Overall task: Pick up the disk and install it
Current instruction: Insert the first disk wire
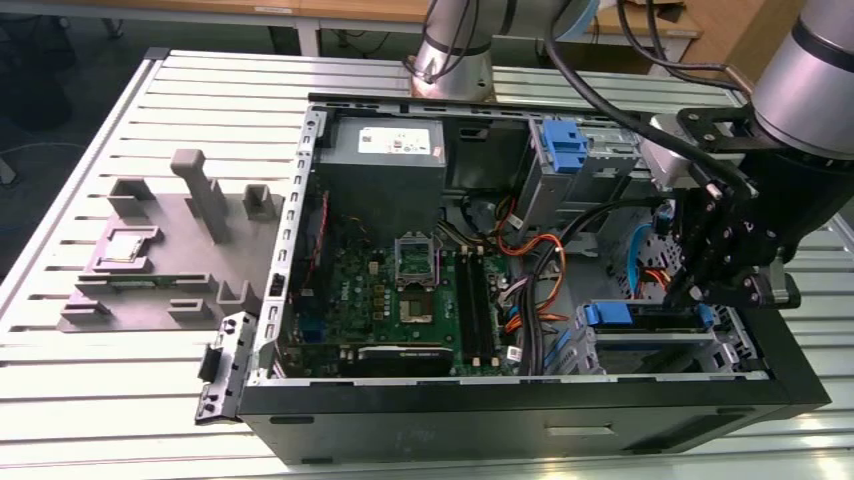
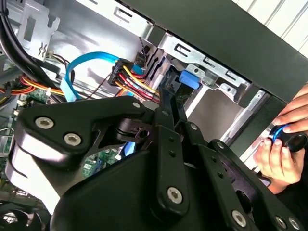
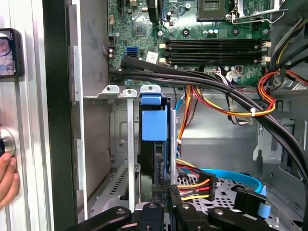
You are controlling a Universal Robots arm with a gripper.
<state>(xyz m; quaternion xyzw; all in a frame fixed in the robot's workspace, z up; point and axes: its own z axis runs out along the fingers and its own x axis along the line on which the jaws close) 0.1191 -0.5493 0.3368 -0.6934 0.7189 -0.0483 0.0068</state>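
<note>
Inside the open computer case (image 1: 534, 400), the disk (image 3: 155, 144) is seen seated edgewise in the drive cage (image 3: 120, 139), directly ahead of the gripper (image 3: 166, 199), its long axis in line with the fingers. Whether anything is gripped cannot be told.

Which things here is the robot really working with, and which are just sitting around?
For the job:
- the disk in its blue carrier, standing in the drive cage
- the gripper, just by the disk

Just sitting around:
- motherboard
- power supply
- grey fixture plate on the table
- a person's hand on a knob
</note>
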